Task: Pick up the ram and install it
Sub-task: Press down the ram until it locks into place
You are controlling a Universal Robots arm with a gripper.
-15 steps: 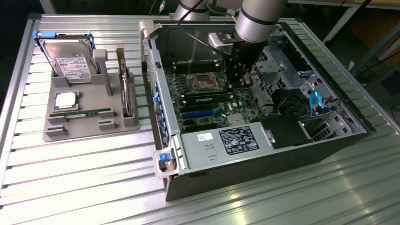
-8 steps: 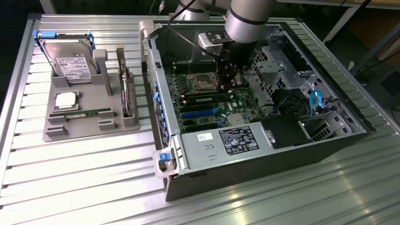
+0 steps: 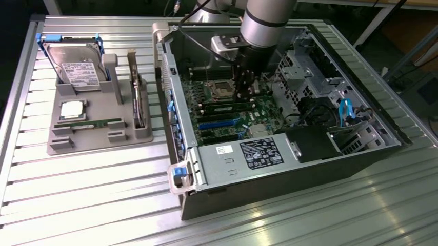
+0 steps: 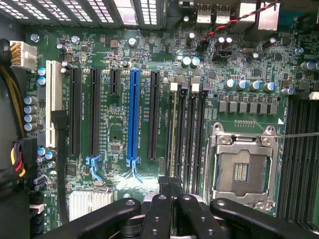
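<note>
An open desktop computer case (image 3: 205,205) lies on its side on a ribbed aluminium table (image 3: 89,195), so the green motherboard (image 3: 229,128) faces up for the robot arm reaching in from above. The gripper (image 3: 245,93) hangs over the bank of long black memory slots beside the empty, metal-framed processor socket (image 3: 220,86). In the wrist view the gripper (image 4: 170,185) has its two black fingers pressed together, with nothing visible between them, tips aimed at the slot ends, a pose suited to pushing rather than carrying. The ram (image 3: 220,109), a thin green stick with dark chips, appears to stand on edge in one of those slots. From the wrist it reads as a pale narrow edge (image 4: 173,134), just ahead of the fingertips. Whether it is fully latched cannot be told. To the exterior view's left, a grey moulded tray (image 3: 68,148) holds spare parts in fitted recesses: a silver hard drive (image 3: 79,69), a square processor chip (image 3: 73,109) and another green memory stick (image 3: 89,123) standing on its long edge
</note>
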